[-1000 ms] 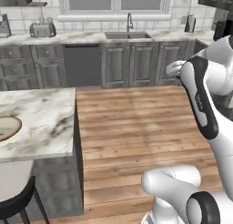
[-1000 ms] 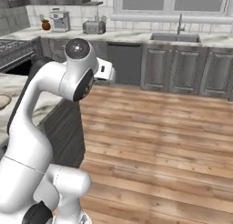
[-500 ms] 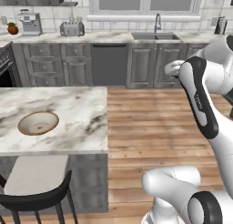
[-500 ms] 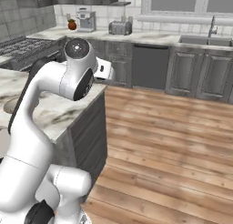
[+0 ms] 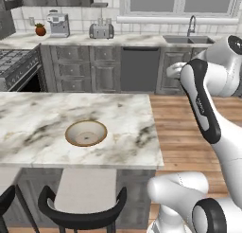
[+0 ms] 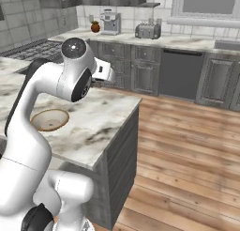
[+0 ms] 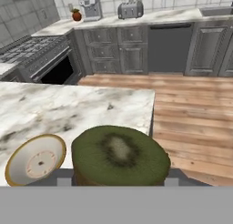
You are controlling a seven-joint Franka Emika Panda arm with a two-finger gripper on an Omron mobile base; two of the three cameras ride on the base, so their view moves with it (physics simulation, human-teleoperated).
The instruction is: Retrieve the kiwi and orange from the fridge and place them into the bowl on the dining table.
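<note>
grey wood-panelled cabinets [image 5: 99, 71] ran along the far wall under a marble counter [image 5: 123, 39], with a sink [image 5: 189, 39] and tap toward the right in the left base view. on that counter stood a coffee machine [image 5: 58, 23], a toaster [image 5: 101, 31] and a reddish round fruit with a green top [image 5: 40, 30]. a stove [image 5: 14, 66] sat at the left end, with a dark dishwasher panel [image 5: 139, 68] further along. the floor [image 6: 187, 145] was brown wood planks.

the dining table [image 5: 127, 128], topped with white-grey marbled stone, lay in front of my base. the bowl [image 5: 86, 133] rested on it, upright, tan-rimmed and pale inside, well in from the table's edges. two dark chair backs [image 5: 80, 213] stood at the table's near side.

my claw [image 7: 119, 178] was closed on the kiwi [image 7: 120, 155]. in the hand view the fruit sat large and dark green-brown between the fingertips, which showed on either side of it. the bowl [image 7: 36, 158] appeared beside it to the left in that view, apart from it. my hand [image 6: 104, 71] was raised by the table's near right corner, as seen in the right base view.
</note>
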